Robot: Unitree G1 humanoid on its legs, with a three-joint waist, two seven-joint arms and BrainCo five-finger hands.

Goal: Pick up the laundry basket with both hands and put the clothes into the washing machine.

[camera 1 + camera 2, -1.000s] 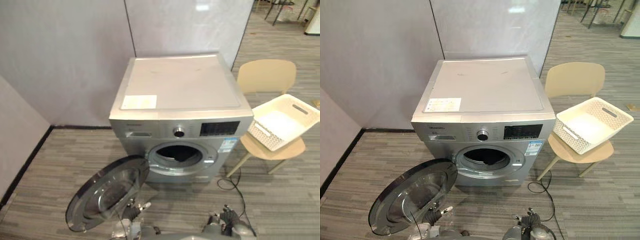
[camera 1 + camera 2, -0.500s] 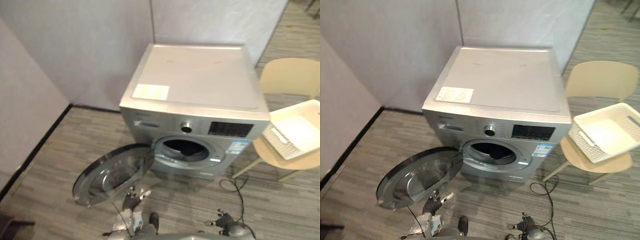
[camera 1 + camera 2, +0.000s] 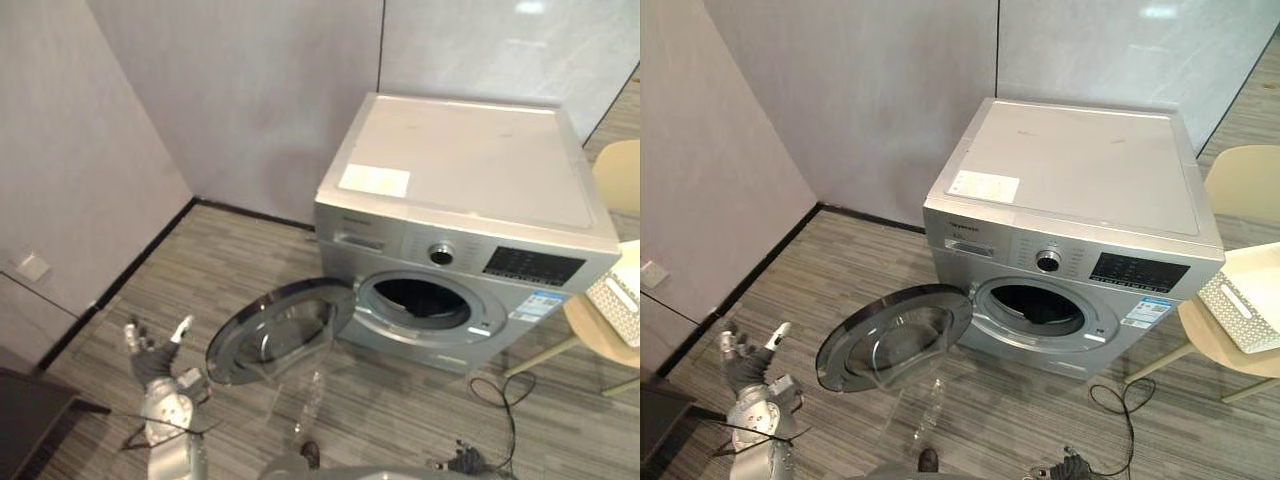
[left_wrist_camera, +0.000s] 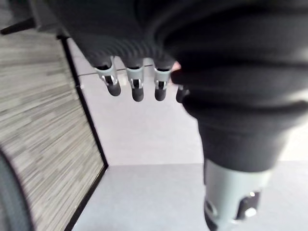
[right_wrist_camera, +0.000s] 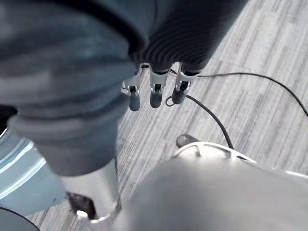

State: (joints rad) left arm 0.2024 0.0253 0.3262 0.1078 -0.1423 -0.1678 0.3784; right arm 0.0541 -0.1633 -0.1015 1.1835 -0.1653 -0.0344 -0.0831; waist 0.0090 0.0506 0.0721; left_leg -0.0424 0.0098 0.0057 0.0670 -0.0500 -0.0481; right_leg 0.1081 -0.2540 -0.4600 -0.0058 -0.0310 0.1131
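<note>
The silver washing machine stands against the wall with its round door swung open to the left. The drum opening is dark inside. A white laundry basket rests on a beige chair at the far right, cut by the view's edge. My left hand is raised low at the left, fingers spread, open and holding nothing; its fingers point at a wall. My right hand hangs at the bottom, its fingers relaxed over the floor, open, holding nothing.
Grey partition walls close off the back and the left side, meeting in a corner to the left of the machine. A dark piece of furniture fills the lower left corner. The open door juts out over the wood-pattern floor in front of the machine.
The camera has swung to the left, so the machine and basket sit further right in view. My left arm has come up and out to the left with its fingers spread.
</note>
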